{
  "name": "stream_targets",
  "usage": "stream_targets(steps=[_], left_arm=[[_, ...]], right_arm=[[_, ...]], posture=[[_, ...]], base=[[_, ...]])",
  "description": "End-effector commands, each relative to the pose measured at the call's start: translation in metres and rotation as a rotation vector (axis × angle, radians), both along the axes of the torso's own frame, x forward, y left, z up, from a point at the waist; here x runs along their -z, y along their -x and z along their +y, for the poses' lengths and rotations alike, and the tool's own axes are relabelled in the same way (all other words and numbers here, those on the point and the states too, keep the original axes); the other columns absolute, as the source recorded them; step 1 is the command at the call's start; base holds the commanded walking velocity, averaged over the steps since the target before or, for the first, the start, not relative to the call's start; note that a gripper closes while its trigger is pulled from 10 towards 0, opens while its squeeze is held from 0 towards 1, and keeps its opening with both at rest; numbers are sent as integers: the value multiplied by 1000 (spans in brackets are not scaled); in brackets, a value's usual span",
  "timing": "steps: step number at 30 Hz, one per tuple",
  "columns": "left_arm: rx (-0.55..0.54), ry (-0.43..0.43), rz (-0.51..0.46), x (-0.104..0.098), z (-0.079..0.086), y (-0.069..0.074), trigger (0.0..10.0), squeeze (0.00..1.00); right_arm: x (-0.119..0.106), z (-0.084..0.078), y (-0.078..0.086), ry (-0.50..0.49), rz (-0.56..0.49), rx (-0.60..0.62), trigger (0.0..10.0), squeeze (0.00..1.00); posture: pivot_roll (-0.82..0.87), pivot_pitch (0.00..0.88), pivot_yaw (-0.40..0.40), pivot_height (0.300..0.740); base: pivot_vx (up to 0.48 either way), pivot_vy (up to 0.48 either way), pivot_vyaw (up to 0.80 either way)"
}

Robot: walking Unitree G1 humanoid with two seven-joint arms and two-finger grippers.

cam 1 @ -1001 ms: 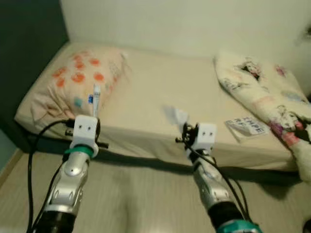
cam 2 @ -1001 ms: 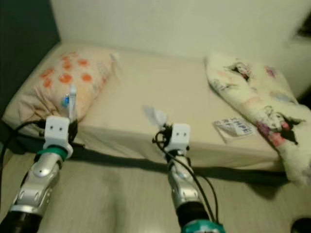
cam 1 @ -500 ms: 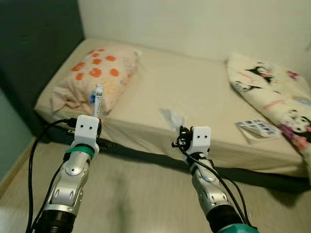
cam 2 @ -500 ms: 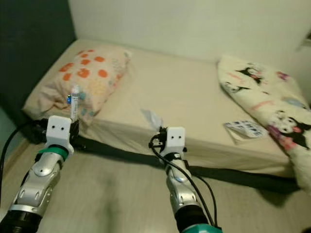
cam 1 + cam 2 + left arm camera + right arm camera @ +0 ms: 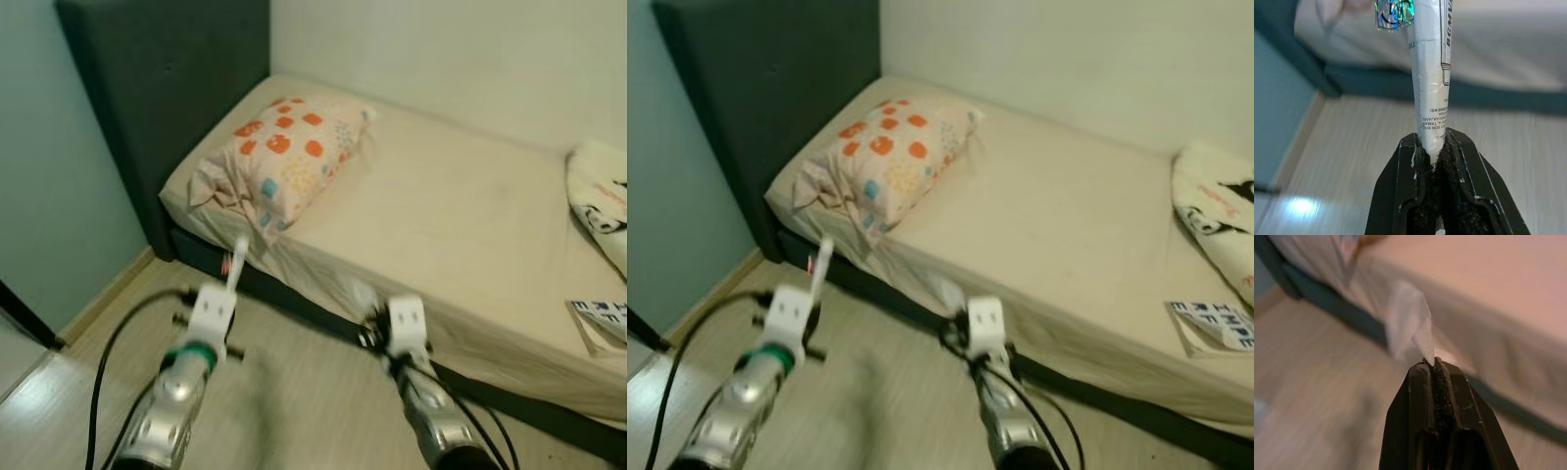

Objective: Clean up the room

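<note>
My left gripper (image 5: 1431, 152) is shut on the end of a white squeeze tube (image 5: 1429, 73) printed with small text, which stands up from its fingers. In the eye views that tube (image 5: 236, 262) rises above the left wrist, over the floor beside the bed. The right gripper (image 5: 1433, 366) is shut on a scrap of white tissue (image 5: 1407, 320); the tissue (image 5: 363, 296) shows just above the right wrist, near the bed's front edge.
A low bed (image 5: 460, 215) with a beige sheet lies ahead, with a dark headboard (image 5: 167, 88) at its left. On it lie an orange-spotted pillow (image 5: 284, 157), a cartoon-print blanket (image 5: 1220, 211) and a printed booklet (image 5: 1215, 328). Pale wood floor (image 5: 98, 343) runs along the bed.
The whole view has swung left and blurred, so the headboard and teal wall have come in and the blanket has slid toward the right edge. Both grippers still hold their items.
</note>
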State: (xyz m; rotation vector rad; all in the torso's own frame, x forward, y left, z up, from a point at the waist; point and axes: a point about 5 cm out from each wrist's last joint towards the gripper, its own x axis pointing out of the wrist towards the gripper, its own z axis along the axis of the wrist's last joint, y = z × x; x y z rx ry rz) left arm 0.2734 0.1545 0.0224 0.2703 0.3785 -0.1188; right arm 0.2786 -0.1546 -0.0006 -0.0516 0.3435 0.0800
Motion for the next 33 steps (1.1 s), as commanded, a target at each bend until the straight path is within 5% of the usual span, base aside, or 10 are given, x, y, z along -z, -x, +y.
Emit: stream_targets(steps=[1, 13, 33], left_arm=[[19, -5, 12, 4, -4, 3, 10000, 0], [31, 1, 27, 8, -10, 2, 10000, 0], [22, -3, -2, 8, -11, -1, 10000, 0]], right_arm=[[0, 4, 0, 12, 3, -28, 10000, 0], [-5, 17, -6, 18, -29, -77, 10000, 0], [-7, 12, -9, 27, -43, -71, 10000, 0]], posture=[[130, 0, -46, 740], [119, 0, -50, 740], [117, 0, -53, 740]], base=[[0, 0, 794], [0, 0, 794], [0, 0, 794]])
